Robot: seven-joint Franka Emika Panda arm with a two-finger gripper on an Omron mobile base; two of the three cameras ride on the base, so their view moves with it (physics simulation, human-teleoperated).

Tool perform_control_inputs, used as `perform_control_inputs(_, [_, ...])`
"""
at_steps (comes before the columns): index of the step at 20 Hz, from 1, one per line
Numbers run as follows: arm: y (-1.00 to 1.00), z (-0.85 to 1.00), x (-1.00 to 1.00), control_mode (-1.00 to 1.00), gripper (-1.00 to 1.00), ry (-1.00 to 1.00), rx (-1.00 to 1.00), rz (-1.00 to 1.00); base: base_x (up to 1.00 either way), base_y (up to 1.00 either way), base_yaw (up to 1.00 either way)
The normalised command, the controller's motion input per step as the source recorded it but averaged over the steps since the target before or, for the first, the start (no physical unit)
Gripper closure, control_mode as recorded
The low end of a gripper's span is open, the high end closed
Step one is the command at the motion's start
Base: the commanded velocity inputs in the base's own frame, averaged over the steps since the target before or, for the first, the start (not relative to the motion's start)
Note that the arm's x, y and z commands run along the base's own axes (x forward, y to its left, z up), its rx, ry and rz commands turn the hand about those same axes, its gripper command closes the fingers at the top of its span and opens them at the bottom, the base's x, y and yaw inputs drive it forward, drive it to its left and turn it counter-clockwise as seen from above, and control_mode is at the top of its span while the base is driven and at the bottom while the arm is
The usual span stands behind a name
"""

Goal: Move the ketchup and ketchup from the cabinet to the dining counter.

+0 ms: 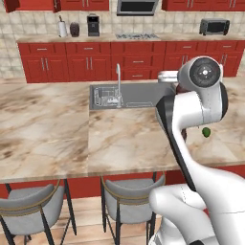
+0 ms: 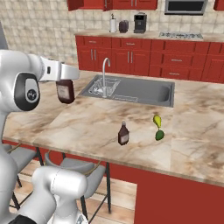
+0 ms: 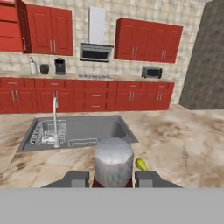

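Observation:
My gripper [image 2: 65, 80] is shut on one ketchup [image 2: 65, 92], a dark red-brown bottle that hangs in the air above the near left part of the dining counter [image 2: 87, 127]. In the hand view its grey cap [image 3: 113, 162] sits between my two fingertips [image 3: 76, 178]. The other ketchup [image 2: 123, 134] stands upright on the counter in front of the sink, well right of my gripper. In the left base view my arm hides most of the held ketchup [image 1: 180, 89]. The cabinet [image 3: 9, 30] stands open on the far wall at upper left.
A steel sink [image 2: 131, 91] with a tall faucet [image 2: 104, 72] is set in the counter. A yellow and green fruit pair [image 2: 158, 127] lies right of the standing bottle. Two stools [image 1: 131, 198] stand at the near edge. Across the room a worktop holds a coffee machine [image 1: 93, 25] and a toaster oven [image 1: 214, 26].

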Motion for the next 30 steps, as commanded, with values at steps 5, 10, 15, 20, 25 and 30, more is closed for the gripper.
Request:
perform_control_inputs(5, [0.01,-0.27,0.15,-1.00,1.00,0.09,-0.01,-0.06,0.00,0.00,0.00])
perform_control_inputs(10, [0.00,-0.40,0.45,-1.00,1.00,0.04,0.02,-0.01,0.00,0.00,0.00])
perform_control_inputs(15, [-0.06,-0.42,0.43,-1.00,1.00,0.01,0.05,0.00,0.00,0.00,0.00])
perform_control_inputs(20, [-0.02,-0.45,0.31,-1.00,1.00,-0.03,0.00,0.00,0.00,0.00,0.00])
perform_control_inputs(25, [0.00,-0.49,0.12,-1.00,1.00,-0.06,0.00,-0.07,0.00,0.00,0.00])
perform_control_inputs(30, [0.00,-0.44,0.19,-1.00,1.00,0.00,0.05,-0.18,0.00,0.00,0.00])
